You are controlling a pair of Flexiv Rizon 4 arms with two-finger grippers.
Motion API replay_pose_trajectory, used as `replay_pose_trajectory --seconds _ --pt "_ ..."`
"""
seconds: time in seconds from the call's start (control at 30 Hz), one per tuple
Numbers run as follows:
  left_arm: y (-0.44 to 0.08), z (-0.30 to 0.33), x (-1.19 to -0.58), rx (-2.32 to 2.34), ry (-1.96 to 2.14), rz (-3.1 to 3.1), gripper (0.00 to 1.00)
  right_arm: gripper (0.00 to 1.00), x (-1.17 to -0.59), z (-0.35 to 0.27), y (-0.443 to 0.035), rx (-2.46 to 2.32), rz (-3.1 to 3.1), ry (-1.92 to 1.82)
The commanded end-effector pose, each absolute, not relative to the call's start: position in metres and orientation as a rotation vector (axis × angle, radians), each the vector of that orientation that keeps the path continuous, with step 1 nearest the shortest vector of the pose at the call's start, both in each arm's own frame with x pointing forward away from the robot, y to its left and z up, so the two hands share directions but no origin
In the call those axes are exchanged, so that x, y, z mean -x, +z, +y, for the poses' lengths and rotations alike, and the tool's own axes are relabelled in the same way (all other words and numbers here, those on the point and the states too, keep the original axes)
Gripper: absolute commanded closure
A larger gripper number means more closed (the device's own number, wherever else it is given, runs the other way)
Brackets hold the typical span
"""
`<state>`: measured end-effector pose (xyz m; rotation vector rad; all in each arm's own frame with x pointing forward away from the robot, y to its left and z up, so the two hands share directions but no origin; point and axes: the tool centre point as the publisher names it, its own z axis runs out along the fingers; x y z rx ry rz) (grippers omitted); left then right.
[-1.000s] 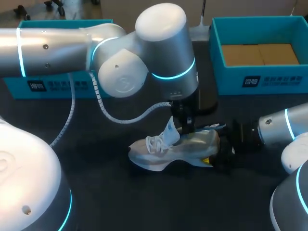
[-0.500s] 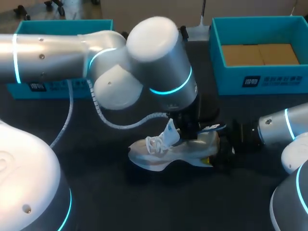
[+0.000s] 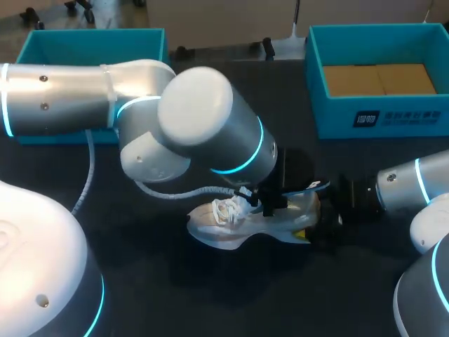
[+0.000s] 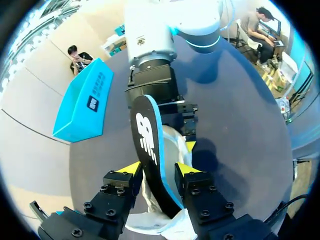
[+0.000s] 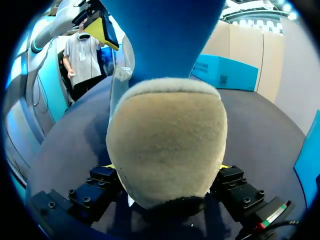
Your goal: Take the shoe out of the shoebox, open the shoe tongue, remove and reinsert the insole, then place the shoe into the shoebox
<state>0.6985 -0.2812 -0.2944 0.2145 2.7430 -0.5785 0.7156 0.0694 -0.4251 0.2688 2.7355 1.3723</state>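
Shoe (image 3: 238, 226) is steadied on the table (image 3: 210, 302), heel clamped by the right gripper (image 5: 167, 172), so the insole (image 4: 147, 145), pinched edgewise in the left gripper (image 4: 159, 169), can slide at the opening without dragging it.

White shoe (image 3: 238, 223) lies on dark table (image 3: 210, 295), toe twd view's left, heel twd right. L arm (image 3: 84, 98) comes in from left, bulky wrist over shoe; L gripper (image 3: 270, 205) at shoe's opening, mostly hidden. Dark insole (image 3: 311, 187) w/ blue edge sticks out near heel. R gripper (image 3: 313, 220) at heel, yellow tip touching it. Teal shoebox (image 3: 379, 116) upper right, cardboard (image 3: 379, 78) inside; 2nd teal box (image 3: 42, 43) behind L arm.
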Motion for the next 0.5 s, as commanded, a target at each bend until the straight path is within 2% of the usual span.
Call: replay_pose_trajectory --seconds 0.03,0.5 --pt "-0.294 -0.286 -0.692 -0.163 -0.550 2.654 0.57 1.00 -0.716 0.070 -0.427 -0.271 2.738 1.366" --pt "-0.304 -0.296 -0.694 -0.055 -0.602 2.493 0.58 1.00 -0.716 0.070 -0.427 -0.271 2.738 1.366"
